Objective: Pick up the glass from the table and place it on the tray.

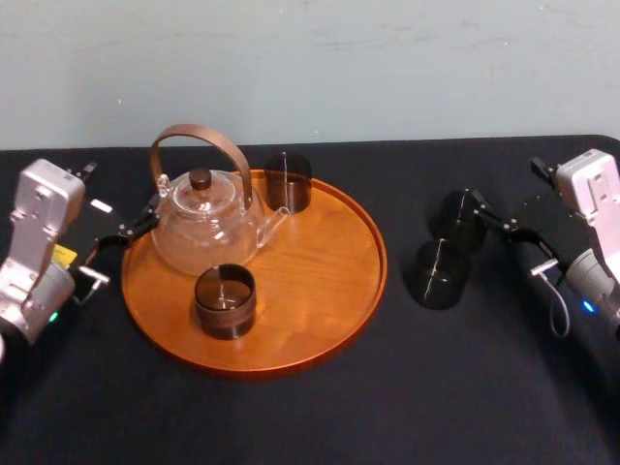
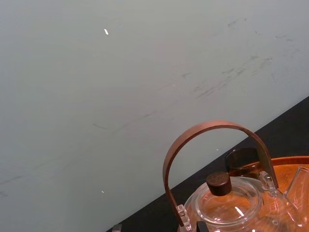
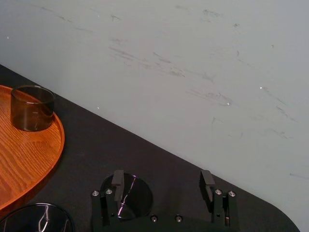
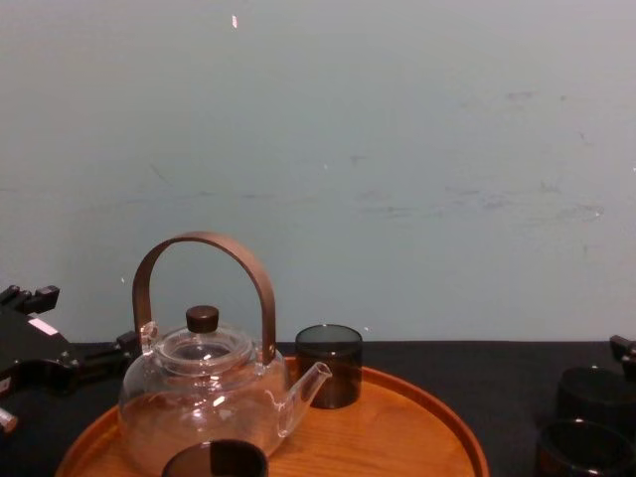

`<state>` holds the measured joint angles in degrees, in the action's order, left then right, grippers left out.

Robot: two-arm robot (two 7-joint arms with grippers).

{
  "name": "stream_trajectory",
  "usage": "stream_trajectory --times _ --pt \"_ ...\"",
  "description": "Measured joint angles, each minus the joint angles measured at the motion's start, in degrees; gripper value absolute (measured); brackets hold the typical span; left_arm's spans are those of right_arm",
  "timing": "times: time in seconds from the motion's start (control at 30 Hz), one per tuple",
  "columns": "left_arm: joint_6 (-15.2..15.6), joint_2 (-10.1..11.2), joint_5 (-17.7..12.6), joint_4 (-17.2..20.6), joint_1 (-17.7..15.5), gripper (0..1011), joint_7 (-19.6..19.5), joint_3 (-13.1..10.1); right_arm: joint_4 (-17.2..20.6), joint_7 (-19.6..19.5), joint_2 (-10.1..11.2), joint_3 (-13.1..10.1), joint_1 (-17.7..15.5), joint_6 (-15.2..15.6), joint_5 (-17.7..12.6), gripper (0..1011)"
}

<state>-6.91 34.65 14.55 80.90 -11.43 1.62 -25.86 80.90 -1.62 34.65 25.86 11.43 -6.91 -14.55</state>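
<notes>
Far glass (image 1: 463, 215) and near glass (image 1: 438, 274): both dark and upright. They stand on the desk (image 1: 291, 417) to the right of the tray (image 1: 329, 281), clear of its rim and just beside each other. Neither is on the tray.

Tray contents:
- A clear teapot (image 1: 203, 228) with an arched brown handle and a dark lid knob stands upright on the left half.
- The rear glass (image 1: 288, 181) is dark and upright. It stands at the far rim, just right of the teapot handle and behind the spout.
- The front glass (image 1: 225, 300) is dark and upright. It stands near the tray's near side, just in front of the teapot.
- The rest of the tray is bare wood.

Right arm (image 1: 593, 232): it comes in from the desk's right edge, low over the surface, with the wrist turned toward the wall. The right pincer (image 3: 161, 179) has its fingers wide apart and grips nothing. In the right wrist view one finger (image 3: 117, 179) sits over the mouth of the far glass; contact cannot be determined. The other finger is over bare desk toward the rear edge, so the glass is not between the fingers.

Left arm (image 1: 39, 242): it sits at the desk's left side beside the tray. The left pincer (image 2: 158, 226) has its fingertips apart and grips nothing. One finger is near the teapot's left side.
</notes>
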Motion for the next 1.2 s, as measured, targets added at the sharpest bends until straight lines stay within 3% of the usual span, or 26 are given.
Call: stream_trajectory --times 1.2 --pt "0.00 0.00 0.00 0.00 0.00 1001 0.00 0.00 0.00 0.00 0.00 0.00 0.00 0.00 0.00 1000"
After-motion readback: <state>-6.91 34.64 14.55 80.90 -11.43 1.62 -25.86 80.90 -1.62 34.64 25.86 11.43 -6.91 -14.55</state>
